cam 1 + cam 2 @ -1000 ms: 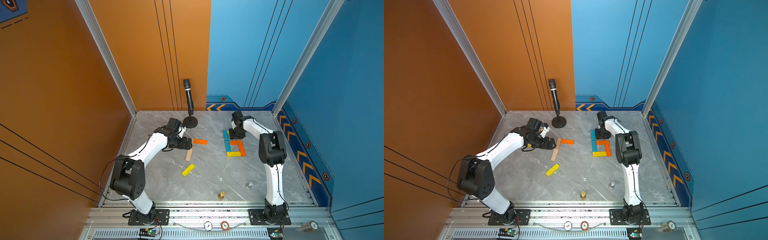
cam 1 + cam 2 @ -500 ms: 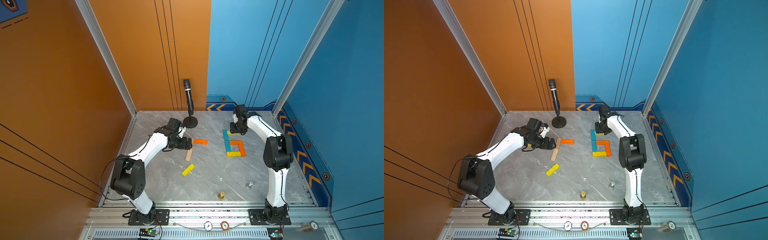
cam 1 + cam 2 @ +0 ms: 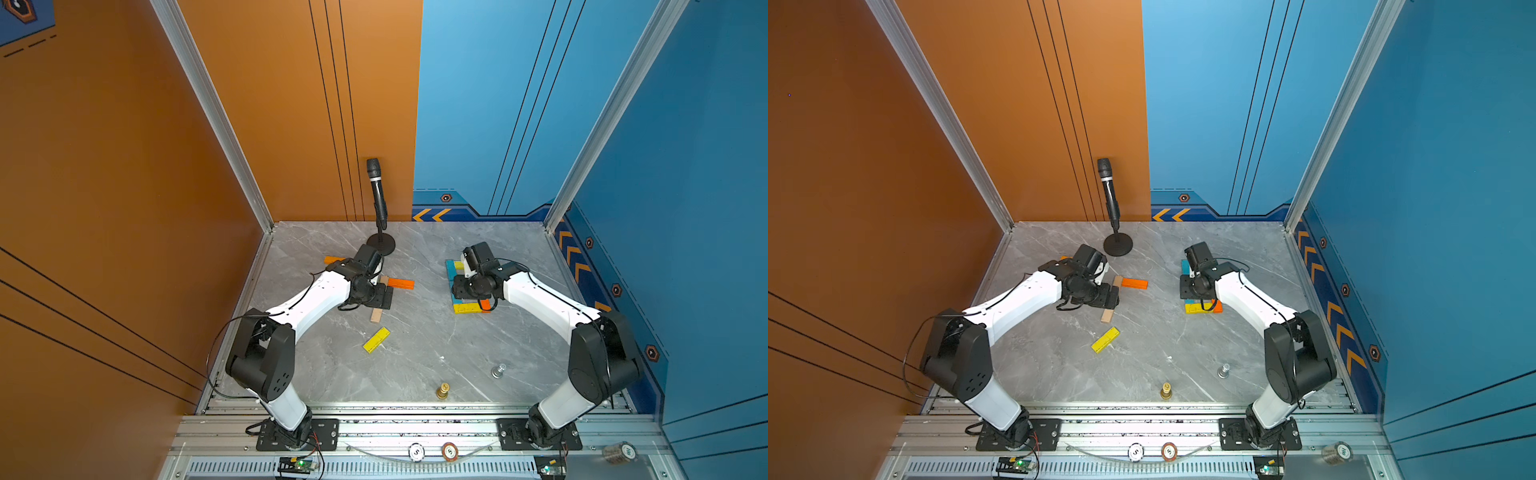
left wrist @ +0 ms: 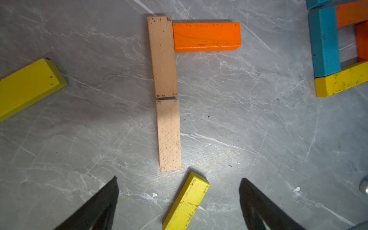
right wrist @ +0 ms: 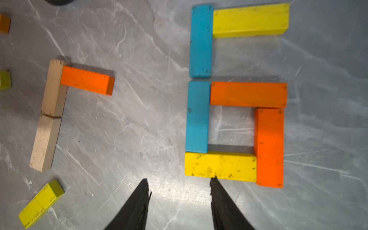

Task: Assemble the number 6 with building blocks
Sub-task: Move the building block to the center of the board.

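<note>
Here, a grey table (image 3: 415, 353) stands between orange and blue walls (image 3: 291, 104). The left gripper (image 4: 178, 178) gapes near a tan block (image 4: 169, 135); the right gripper (image 5: 180, 178), narrowly parted, empty, hangs beside a yellow block (image 5: 221, 165).

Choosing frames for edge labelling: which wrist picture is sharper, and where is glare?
Left wrist view: sharp, grain visible on the tan blocks; pale glare on the marble table beside them. Right wrist view: softer, edges of the blue blocks smeared; bright glare just ahead of the fingers.

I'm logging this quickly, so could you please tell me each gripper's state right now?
Left gripper: open wide, holding nothing.
Right gripper: open, less widely, holding nothing.
</note>
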Controlling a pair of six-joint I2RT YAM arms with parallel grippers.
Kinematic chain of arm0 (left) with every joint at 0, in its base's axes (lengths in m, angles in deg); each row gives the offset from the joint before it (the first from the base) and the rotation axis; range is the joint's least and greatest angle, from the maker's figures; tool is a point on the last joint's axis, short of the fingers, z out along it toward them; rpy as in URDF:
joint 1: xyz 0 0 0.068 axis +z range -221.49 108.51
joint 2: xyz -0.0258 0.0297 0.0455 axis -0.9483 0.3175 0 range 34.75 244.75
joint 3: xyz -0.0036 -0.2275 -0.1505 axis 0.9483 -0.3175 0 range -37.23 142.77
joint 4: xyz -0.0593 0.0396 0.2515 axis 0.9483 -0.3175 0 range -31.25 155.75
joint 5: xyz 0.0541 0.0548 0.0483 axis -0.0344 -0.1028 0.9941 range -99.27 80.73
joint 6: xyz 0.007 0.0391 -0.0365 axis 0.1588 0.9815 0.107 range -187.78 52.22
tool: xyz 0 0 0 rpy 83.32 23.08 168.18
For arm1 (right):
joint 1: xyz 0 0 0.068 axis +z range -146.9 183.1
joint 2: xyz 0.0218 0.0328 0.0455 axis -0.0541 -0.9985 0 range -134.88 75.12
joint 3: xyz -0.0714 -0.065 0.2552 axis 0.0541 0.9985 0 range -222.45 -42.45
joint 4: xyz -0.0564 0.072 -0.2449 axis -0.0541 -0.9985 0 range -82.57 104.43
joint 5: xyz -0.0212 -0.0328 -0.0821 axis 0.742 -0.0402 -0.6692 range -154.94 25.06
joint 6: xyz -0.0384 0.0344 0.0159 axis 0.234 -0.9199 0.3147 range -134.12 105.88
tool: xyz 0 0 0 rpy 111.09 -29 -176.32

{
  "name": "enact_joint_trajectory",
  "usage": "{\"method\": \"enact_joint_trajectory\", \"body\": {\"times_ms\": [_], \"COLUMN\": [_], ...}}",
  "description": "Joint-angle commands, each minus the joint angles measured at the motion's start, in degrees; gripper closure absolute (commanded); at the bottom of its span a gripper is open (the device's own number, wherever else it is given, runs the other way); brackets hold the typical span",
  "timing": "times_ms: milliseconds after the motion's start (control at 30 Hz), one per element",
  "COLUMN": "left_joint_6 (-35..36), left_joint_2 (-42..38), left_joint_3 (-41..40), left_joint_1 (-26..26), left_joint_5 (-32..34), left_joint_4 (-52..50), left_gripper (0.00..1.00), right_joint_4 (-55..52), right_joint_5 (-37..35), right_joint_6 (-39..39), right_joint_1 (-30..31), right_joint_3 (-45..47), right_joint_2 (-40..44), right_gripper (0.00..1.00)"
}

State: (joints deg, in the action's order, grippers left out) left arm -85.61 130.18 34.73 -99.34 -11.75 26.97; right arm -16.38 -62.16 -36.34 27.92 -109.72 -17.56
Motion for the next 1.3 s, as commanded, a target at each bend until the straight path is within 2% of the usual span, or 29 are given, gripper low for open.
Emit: {"method": "enact_joint_trajectory", "body": {"times_ms": [0, 133, 167, 200, 300, 433, 700, 800, 900, 1000, 1133, 1267], "left_joint_6": [-3.2, -6.8, -7.6, -8.0, -8.8, -8.4, -7.8, -8.1, -9.0, -10.1, -15.5, -22.0], "left_joint_2": [2.7, 2.8, 1.8, 0.7, -3.8, -8.7, -9.6, -7.2, -4.8, -2.9, 0.2, 3.3], "left_joint_3": [-1.2, -3.1, -4.2, -5.4, -10.5, -18.0, -22.9, -22.6, -20.9, -18.6, -15.4, -13.3], "left_joint_1": [-1.2, -1.4, -1.3, -1.4, -2.1, -5.5, -10.6, -10.7, -10.8, -12.7, -15.2, -16.9], "left_joint_5": [4.0, 3.5, 3.5, 3.4, 3.2, 2.8, 2.7, 3.6, 3.1, 2.2, -1.7, -6.0], "left_joint_4": [-1.9, -1.9, -1.9, -1.8, -1.4, 0.7, 4.0, 4.9, 5.2, 5.2, 6.4, 10.6], "left_gripper": [0.08, 0.12, 0.18, 0.19, 0.19, 0.18, 0.18, 0.21, 0.33, 0.38, 0.41, 0.38], "right_joint_4": [2.7, 2.1, 2.1, 2.1, 2.2, 2.9, 2.2, 1.8, 1.6, 1.5, 1.2, 1.0], "right_joint_5": [-1.3, -1.9, -1.9, -1.8, -2.3, -1.7, -1.5, -1.8, -2.2, -1.9, -1.5, -1.4], "right_joint_6": [-3.2, -4.2, -4.3, -4.4, -4.9, -5.4, -4.9, -4.6, -4.9, -5.6, -6.6, -7.2], "right_joint_1": [3.1, 6.8, 7.6, 8.3, 9.7, 10.3, 10.3, 10.3, 10.2, 9.4, 7.4, 5.4], "right_joint_3": [2.2, 3.0, 3.1, 3.3, 3.6, 3.7, 3.1, 3.4, 3.9, 4.8, 6.4, 7.9], "right_joint_2": [2.2, 2.7, 2.8, 2.9, 2.6, 2.5, 4.1, 5.4, 7.1, 9.5, 13.5, 16.7], "right_gripper": [0.49, 0.49, 0.49, 0.49, 0.49, 0.49, 0.49, 0.49, 0.49, 0.49, 0.48, 0.48]}}
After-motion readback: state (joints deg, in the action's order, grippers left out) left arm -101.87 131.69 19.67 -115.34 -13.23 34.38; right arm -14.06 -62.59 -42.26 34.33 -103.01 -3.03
